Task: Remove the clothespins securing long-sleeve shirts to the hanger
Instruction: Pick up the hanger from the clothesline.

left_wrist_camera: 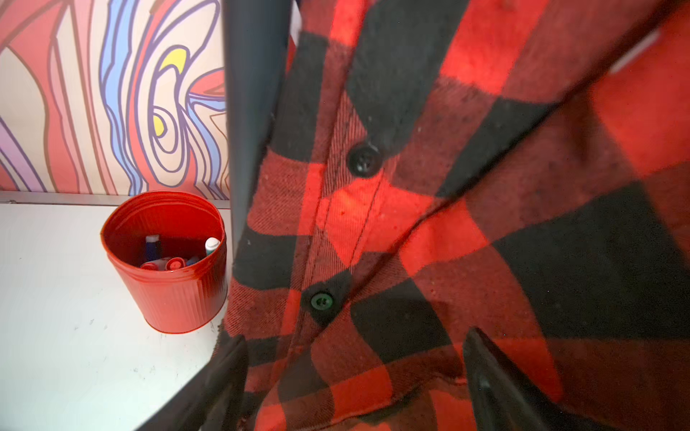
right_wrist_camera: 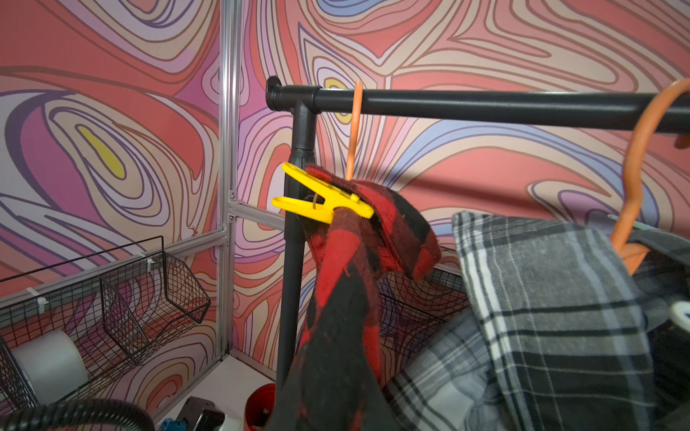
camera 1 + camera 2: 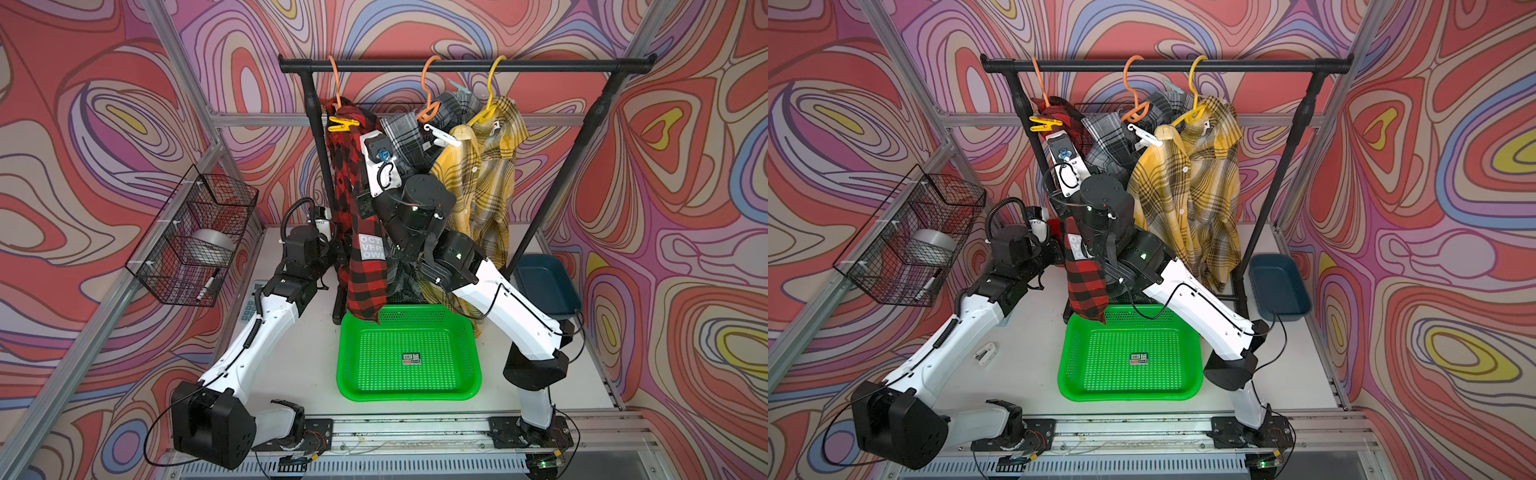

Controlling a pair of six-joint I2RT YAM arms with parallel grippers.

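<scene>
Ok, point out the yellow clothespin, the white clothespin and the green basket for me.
yellow clothespin [image 2: 336, 203]: right wrist view, on its body between spring and jaw end.
white clothespin [image 3: 442, 135]: in a top view, on the middle of its body.
green basket [image 3: 409, 395]: in a top view, on its near rim.

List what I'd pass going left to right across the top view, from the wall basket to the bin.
wire basket → red-and-black shirt → grey plaid shirt → yellow plaid shirt → blue bin
</scene>
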